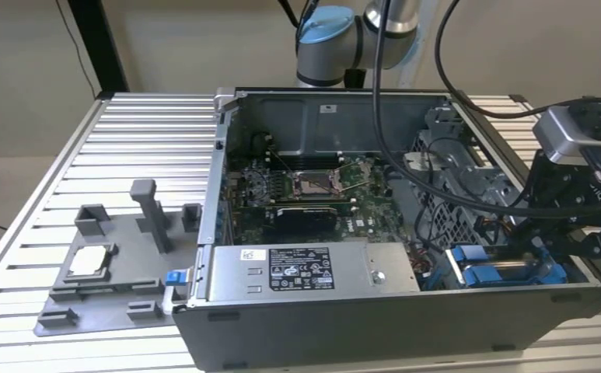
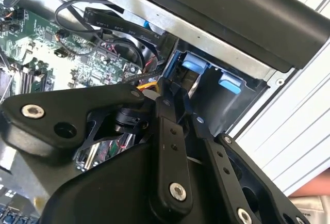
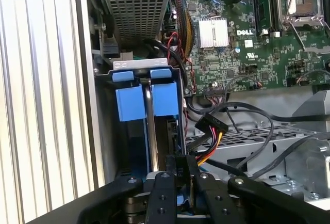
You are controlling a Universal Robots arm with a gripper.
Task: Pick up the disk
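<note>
- Blue plastic frames the disk [image 3: 166, 100], which stands on edge in the drive bay at a corner of the open case [image 1: 383, 334], by the tabletop [image 1: 124, 148] corner at the exterior view's near right.
- The gripper [image 3: 184, 185] hangs just over the bay, in line with the disk's upper edge; its long axis seems to run down into the bay.
- The gripper is closed.
- Ribbed aluminium tabletop, green motherboard [image 3: 247, 43], looped black cables [image 3: 242, 115] beside the bay.
</note>
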